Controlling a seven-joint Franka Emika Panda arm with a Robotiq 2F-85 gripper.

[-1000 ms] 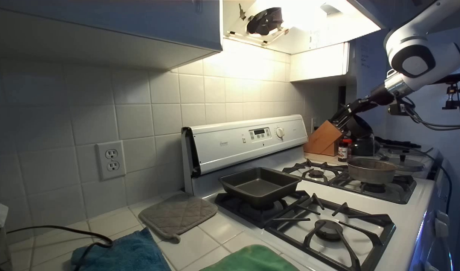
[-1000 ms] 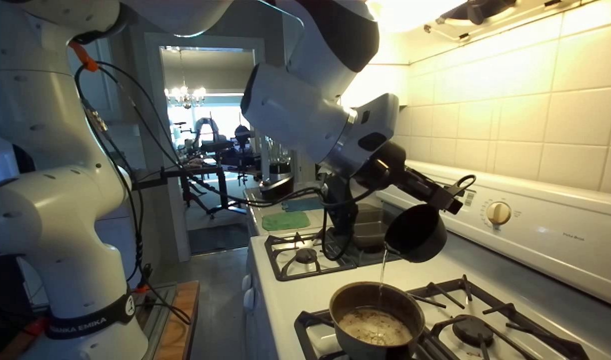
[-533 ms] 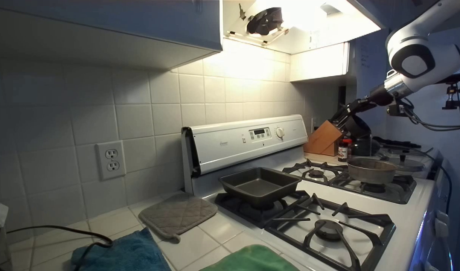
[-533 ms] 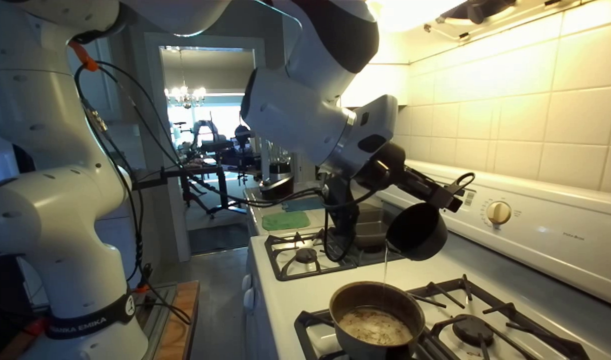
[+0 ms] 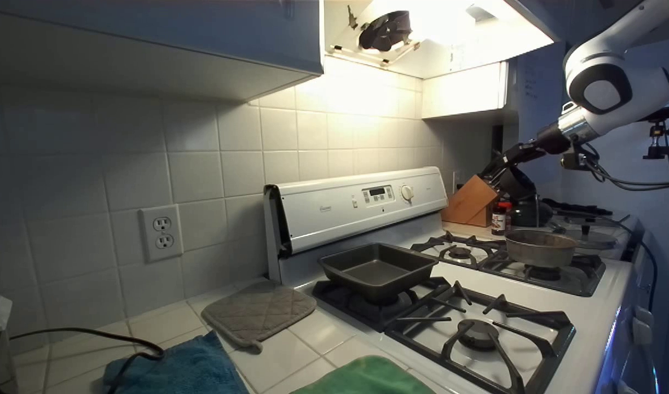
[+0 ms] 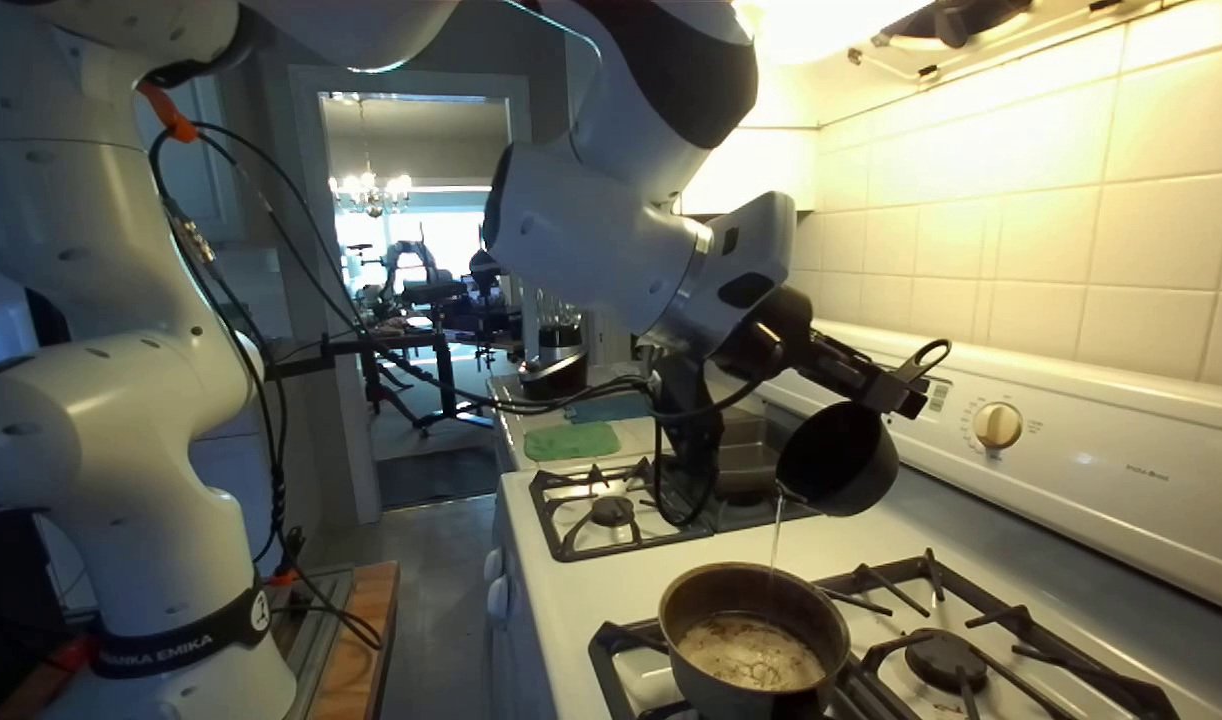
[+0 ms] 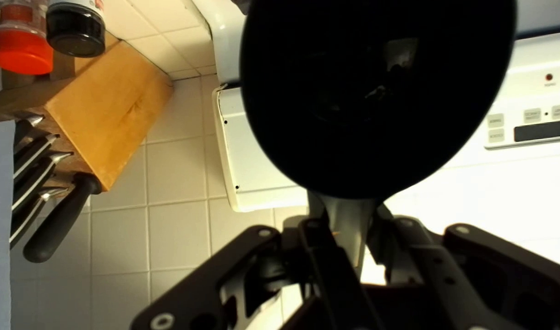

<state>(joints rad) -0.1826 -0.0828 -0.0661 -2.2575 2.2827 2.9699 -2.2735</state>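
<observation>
My gripper (image 7: 348, 222) is shut on the handle (image 7: 351, 220) of a small dark saucepan (image 6: 836, 460), whose black bowl (image 7: 376, 91) fills the upper middle of the wrist view. The saucepan is tipped in the air, its mouth facing sideways and down. From its rim a thin clear stream (image 6: 777, 535) falls into a worn pot (image 6: 756, 585) on a front burner below. Pale, cloudy liquid (image 6: 751, 655) lies inside that pot. In an exterior view the tilted saucepan (image 5: 518, 185) hangs behind and above the worn pot (image 5: 540, 249); the two do not touch.
A knife block (image 5: 468, 202) and bottles (image 7: 23, 50) stand beyond the stove, close behind the saucepan. A square baking pan (image 5: 377, 268) sits on a back burner. Grates (image 6: 946, 655), a control panel (image 6: 1051, 430), a grey pot holder (image 5: 260, 314) and a green cloth (image 5: 367, 377) surround it.
The tipped saucepan has shifted a little to the right in an exterior view. Its stream has shifted with it and keeps falling into the worn pot.
</observation>
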